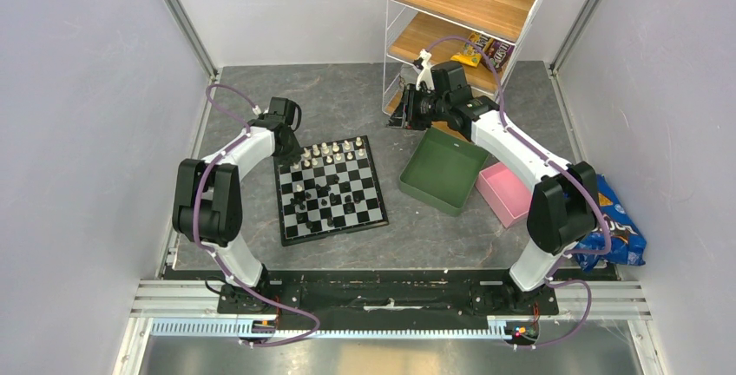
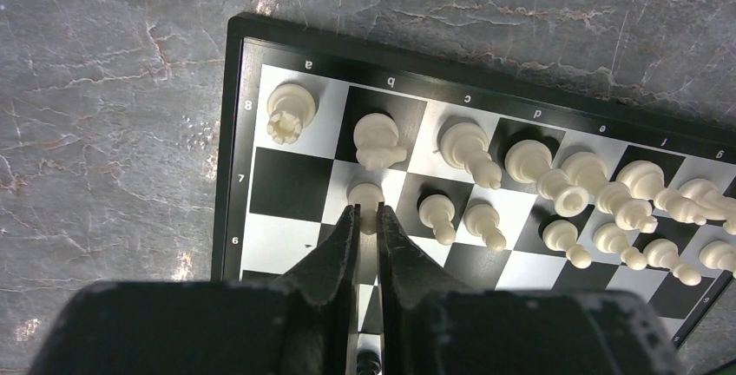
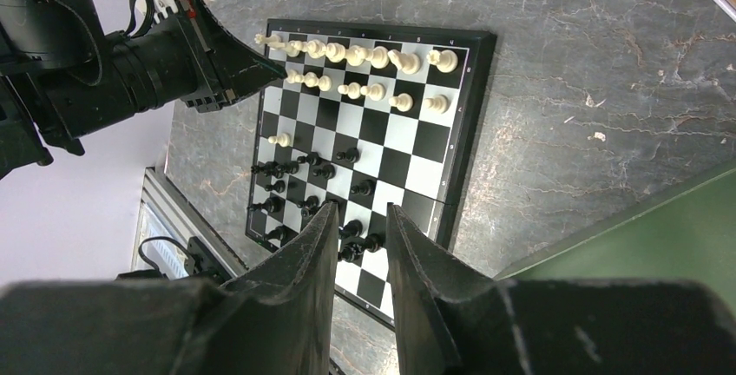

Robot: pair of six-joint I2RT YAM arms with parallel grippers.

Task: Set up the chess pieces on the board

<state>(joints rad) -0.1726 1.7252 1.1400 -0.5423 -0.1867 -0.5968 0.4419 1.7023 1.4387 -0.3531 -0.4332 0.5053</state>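
The board [image 1: 369, 210] lies left of centre on the grey table. Cream-white chess pieces [image 1: 334, 148] stand in two rows along its far edge, and one more white piece [image 3: 279, 139] stands alone further down. Black pieces [image 1: 325, 197] are scattered over the middle and near squares, some lying down. My left gripper [image 2: 368, 212] is at the board's far left corner [image 2: 227, 149], barely open over a white pawn [image 2: 365, 194] standing in the second row beside an empty black square. My right gripper [image 3: 362, 210] hangs high near the shelf [image 1: 399, 115], jaws apart with nothing between them.
A green tray [image 1: 447, 167] and a pink tray [image 1: 503, 191] sit to the right of the board. A wire shelf with wooden boards [image 1: 460, 10] stands at the back right, just behind the right gripper. A blue snack bag [image 1: 616, 227] lies at the right wall.
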